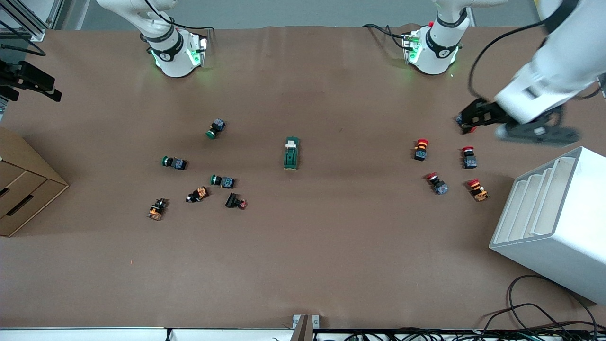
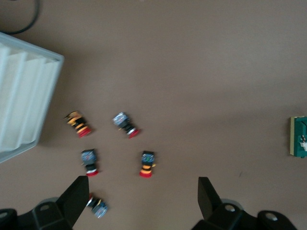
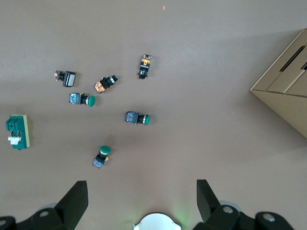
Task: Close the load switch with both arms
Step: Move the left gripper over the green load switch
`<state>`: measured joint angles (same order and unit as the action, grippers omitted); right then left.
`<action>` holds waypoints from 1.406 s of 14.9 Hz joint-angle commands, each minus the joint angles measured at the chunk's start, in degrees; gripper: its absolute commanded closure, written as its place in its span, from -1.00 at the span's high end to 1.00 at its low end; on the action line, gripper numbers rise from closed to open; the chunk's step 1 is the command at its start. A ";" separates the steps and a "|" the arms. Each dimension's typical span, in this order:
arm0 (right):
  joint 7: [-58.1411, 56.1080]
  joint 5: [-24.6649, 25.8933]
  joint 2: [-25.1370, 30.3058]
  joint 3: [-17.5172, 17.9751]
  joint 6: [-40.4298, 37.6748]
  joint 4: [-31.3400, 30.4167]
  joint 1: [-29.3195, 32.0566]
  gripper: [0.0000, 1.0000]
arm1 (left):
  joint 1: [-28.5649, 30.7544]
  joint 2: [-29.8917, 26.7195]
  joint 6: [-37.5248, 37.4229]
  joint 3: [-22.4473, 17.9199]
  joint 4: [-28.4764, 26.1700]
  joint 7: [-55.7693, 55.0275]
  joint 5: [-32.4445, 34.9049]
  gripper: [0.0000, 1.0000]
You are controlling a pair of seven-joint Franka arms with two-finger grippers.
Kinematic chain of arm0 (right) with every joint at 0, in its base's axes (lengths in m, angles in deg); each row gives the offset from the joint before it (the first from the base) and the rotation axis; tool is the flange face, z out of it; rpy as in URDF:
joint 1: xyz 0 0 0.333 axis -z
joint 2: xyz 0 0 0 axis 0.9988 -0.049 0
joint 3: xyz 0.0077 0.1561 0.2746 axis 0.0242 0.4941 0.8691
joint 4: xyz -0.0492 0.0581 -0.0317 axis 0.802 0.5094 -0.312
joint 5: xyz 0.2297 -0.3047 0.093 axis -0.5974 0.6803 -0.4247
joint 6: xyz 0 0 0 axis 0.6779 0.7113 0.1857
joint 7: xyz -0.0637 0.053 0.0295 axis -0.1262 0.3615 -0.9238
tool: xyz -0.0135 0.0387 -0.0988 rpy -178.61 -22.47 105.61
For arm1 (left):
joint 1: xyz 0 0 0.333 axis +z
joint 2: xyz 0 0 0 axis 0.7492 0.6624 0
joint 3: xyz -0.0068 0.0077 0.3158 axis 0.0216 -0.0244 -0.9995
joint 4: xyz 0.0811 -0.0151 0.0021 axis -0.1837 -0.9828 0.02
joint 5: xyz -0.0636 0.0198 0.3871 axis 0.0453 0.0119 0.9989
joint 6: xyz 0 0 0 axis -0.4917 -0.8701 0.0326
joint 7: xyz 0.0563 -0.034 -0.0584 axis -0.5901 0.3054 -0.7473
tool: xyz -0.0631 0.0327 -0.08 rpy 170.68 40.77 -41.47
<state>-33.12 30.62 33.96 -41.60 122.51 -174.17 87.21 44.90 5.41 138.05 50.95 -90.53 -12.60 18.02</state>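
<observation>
The load switch (image 1: 291,154), a dark green oblong block with a white lever on top, lies at the middle of the table. It also shows at the edge of the left wrist view (image 2: 300,136) and in the right wrist view (image 3: 17,132). My left gripper (image 1: 469,118) is open and empty in the air over the left arm's end of the table, above a group of red buttons; in its wrist view (image 2: 141,199) one button lies by a finger (image 2: 76,199). My right gripper (image 3: 141,201) is open and empty, high over its own base, at the left edge of the front view.
Several red mushroom buttons (image 1: 421,149) lie toward the left arm's end. Green push buttons (image 1: 216,128) and small parts lie toward the right arm's end. A white rack (image 1: 554,213) and a cardboard box (image 1: 23,189) stand at the table's two ends. Cables (image 1: 544,317) lie near the front edge.
</observation>
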 commanded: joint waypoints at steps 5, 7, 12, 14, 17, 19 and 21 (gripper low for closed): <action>-0.40 0.58 1.49 -0.13 0.26 -1.97 0.60 1.00 | -7.78 6.20 16.58 8.26 -9.20 -17.50 0.95 1.00; -0.40 0.41 1.40 -0.13 0.53 -1.88 0.60 1.00 | -11.05 9.45 20.00 8.26 -9.11 -26.02 3.49 1.00; -0.49 -0.03 1.05 0.04 0.71 -0.30 0.07 1.00 | -20.53 17.37 28.79 8.26 -9.11 -49.65 12.01 1.00; -0.40 0.06 0.96 0.13 1.05 -0.03 -0.28 1.00 | -25.01 19.91 31.69 8.26 -9.11 -59.43 16.93 1.00; 0.13 0.15 -2.01 0.05 1.32 0.23 0.51 1.00 | -32.13 23.25 33.73 8.26 -9.28 -73.47 23.35 1.00; -0.39 0.49 -5.26 -0.13 2.01 0.23 0.69 1.00 | -35.83 24.49 33.73 8.26 -9.89 -80.97 28.18 1.00; -0.40 0.58 -10.35 -0.13 3.69 0.49 0.86 1.00 | -39.87 25.37 33.73 8.26 -10.95 -86.33 33.80 1.00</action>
<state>-33.15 30.68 29.00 -41.96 124.80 -174.38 87.46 7.83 30.24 171.25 59.56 -100.48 -93.94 46.80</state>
